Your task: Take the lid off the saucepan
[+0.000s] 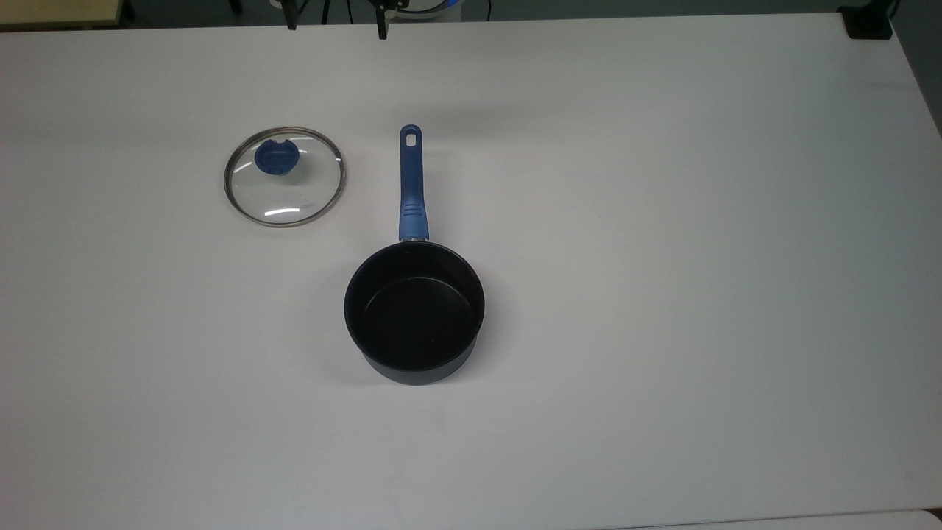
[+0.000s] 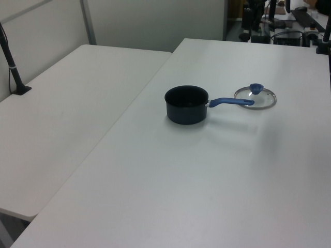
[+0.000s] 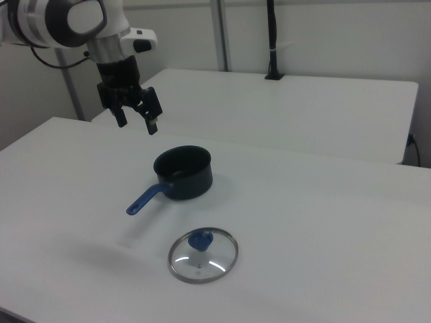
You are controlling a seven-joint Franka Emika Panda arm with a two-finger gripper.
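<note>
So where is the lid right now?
The lid lies flat on the white table, off the saucepan, on the top view's left of the pan's blue handle.

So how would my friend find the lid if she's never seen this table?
Find the white table, then the black saucepan in its middle. In the top view, the lid lies flat left of the pan's blue handle, apart from it. It's the see-through glass circle with a blue knob.
</note>
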